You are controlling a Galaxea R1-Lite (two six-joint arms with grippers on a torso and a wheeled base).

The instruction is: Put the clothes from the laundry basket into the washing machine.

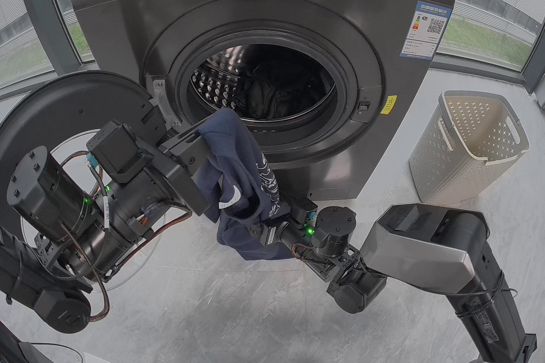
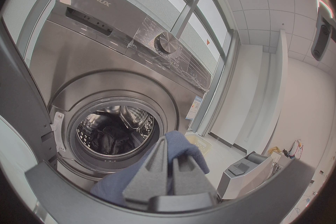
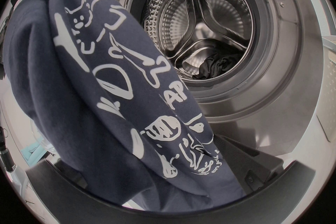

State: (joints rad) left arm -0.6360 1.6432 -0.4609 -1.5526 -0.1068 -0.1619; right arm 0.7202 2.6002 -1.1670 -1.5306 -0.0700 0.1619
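A navy garment (image 1: pixel 238 171) with white drawings hangs in front of the washing machine's (image 1: pixel 397 114) open drum mouth (image 1: pixel 267 80). My left gripper (image 1: pixel 207 151) is shut on its upper fold, just below and left of the opening; in the left wrist view the pads (image 2: pixel 157 168) pinch the blue cloth (image 2: pixel 182 144). Lower down, my right gripper (image 1: pixel 271 228) is open under the hanging cloth. The garment (image 3: pixel 87 95) drapes over it, leaving one finger (image 3: pixel 252 161) showing off to the side. Dark clothes (image 3: pixel 217 63) lie inside the drum.
The machine's round door (image 1: pixel 62 109) stands swung open on the left, behind my left arm. A white perforated laundry basket (image 1: pixel 471 143) sits on the grey floor to the right of the machine. Windows run behind the machine.
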